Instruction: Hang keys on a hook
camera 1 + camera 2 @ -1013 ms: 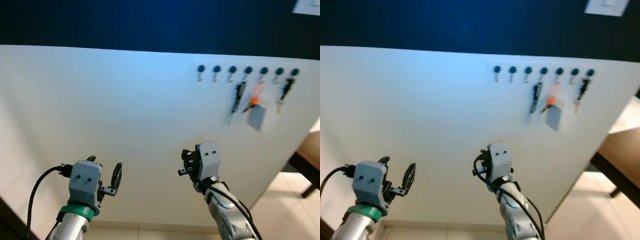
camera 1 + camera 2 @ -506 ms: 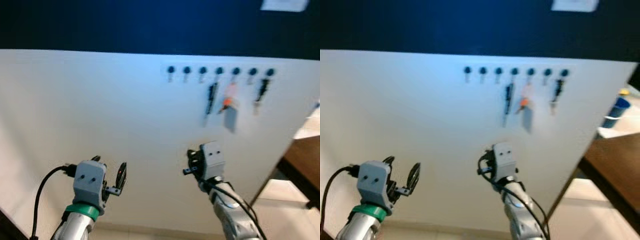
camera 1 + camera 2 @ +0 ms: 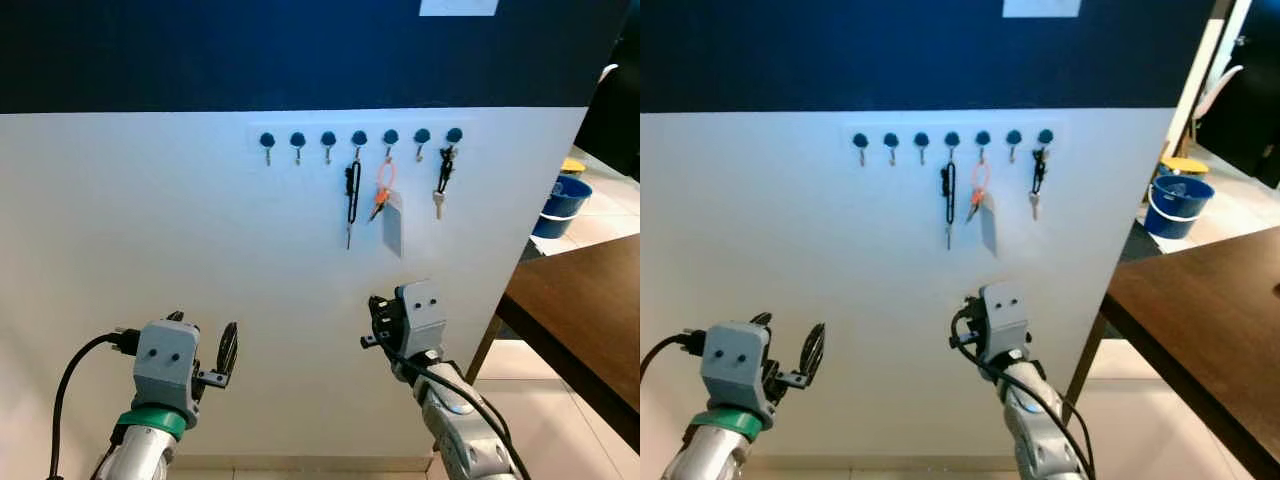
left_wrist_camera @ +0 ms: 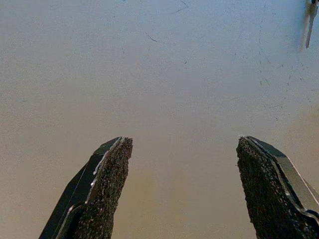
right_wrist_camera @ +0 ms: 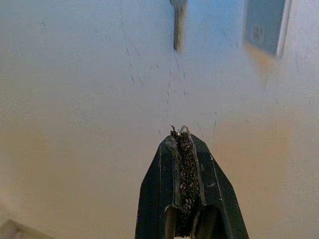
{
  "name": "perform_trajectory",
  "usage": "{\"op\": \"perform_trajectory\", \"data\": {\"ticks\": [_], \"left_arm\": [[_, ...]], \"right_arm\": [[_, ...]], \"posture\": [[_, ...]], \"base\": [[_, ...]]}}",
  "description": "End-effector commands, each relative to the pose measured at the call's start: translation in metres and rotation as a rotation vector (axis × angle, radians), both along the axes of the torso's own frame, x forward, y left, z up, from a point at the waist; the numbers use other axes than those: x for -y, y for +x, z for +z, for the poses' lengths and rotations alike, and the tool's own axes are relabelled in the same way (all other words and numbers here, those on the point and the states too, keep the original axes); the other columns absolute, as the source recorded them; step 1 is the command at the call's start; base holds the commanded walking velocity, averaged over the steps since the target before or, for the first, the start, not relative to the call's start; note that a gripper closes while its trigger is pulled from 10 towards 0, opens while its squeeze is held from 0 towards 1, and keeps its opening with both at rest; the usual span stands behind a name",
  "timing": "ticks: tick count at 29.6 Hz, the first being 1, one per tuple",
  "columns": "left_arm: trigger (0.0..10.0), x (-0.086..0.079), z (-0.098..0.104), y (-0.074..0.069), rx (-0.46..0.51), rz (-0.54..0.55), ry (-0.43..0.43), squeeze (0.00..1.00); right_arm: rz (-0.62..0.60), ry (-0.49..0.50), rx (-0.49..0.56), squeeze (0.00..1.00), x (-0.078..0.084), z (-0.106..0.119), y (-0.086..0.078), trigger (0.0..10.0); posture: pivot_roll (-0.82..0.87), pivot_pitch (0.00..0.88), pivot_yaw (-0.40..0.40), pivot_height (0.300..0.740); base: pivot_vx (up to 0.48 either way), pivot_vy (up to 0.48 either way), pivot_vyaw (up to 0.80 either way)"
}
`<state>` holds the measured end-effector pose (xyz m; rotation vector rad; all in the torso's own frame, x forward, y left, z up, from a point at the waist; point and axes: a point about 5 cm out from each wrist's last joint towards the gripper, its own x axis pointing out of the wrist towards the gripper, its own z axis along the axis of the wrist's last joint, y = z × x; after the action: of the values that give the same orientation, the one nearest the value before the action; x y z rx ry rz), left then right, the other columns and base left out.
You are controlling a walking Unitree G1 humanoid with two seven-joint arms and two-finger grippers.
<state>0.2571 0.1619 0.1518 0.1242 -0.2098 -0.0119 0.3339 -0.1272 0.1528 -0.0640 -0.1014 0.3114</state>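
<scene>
Seven round blue hooks (image 3: 359,138) sit in a row high on the white wall (image 3: 150,220). Three of them hold things: a black key strap (image 3: 352,195), an orange ring with a grey tag (image 3: 391,222), and a dark bunch of keys (image 3: 441,182) on the last hook. The three hooks at the robot's left end and one near the other end look free.

The right gripper (image 5: 182,137) is low in front of the wall, below the hanging things. Its two black fingers are pressed tight together. A tiny bit of wire peeks out at the tip, but no key hangs from it. So the right gripper is most likely empty, and the keys are on the hooks.

The left gripper (image 4: 182,186) is low on the robot's left, with its fingers wide apart and nothing between them.

To do this step well, the robot should probably lift the right gripper up to the hanging keys and take hold of them first. It should open its fingers on the way. It should go slowly, so it does not bump the strap or the tag. Then it can lower their ring onto a free hook and only let go once the ring has caught.

A brown table (image 3: 590,300) and a blue bucket (image 3: 560,200) stand off to the right.
</scene>
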Motion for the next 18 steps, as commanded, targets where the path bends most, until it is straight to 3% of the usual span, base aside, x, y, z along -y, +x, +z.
{"op": "perform_trajectory", "data": {"ticks": [1, 11, 16, 18], "left_arm": [[10.0, -0.005, -0.002, 0.001, -0.006, 0.025, -0.012, 0.00], [10.0, -0.005, 0.002, 0.002, 0.011, 0.036, -0.024, 0.00], [10.0, -0.005, 0.002, 0.002, 0.017, 0.040, -0.028, 0.00], [10.0, -0.005, 0.003, 0.001, 0.022, 0.041, -0.037, 0.00]], "right_arm": [[0.054, 0.015, 0.066, 0.00, -0.011, 0.019, 0.002, 10.0], [0.213, 0.052, 0.227, 0.00, -0.039, 0.079, 0.007, 10.0], [0.261, 0.059, 0.255, 0.00, -0.044, 0.095, 0.010, 10.0], [0.270, 0.081, 0.292, 0.00, -0.045, 0.115, 0.018, 10.0]], "posture": [[-0.19, 0.000, 0.090, 0.740], [-0.19, 0.000, 0.085, 0.740], [-0.19, 0.002, 0.084, 0.740], [-0.19, 0.014, 0.081, 0.740]], "base": [[0.000, 0.000, 0.00], [0.000, 0.000, 0.00], [0.000, 0.000, 0.00], [0.000, 0.000, 0.00]]}}
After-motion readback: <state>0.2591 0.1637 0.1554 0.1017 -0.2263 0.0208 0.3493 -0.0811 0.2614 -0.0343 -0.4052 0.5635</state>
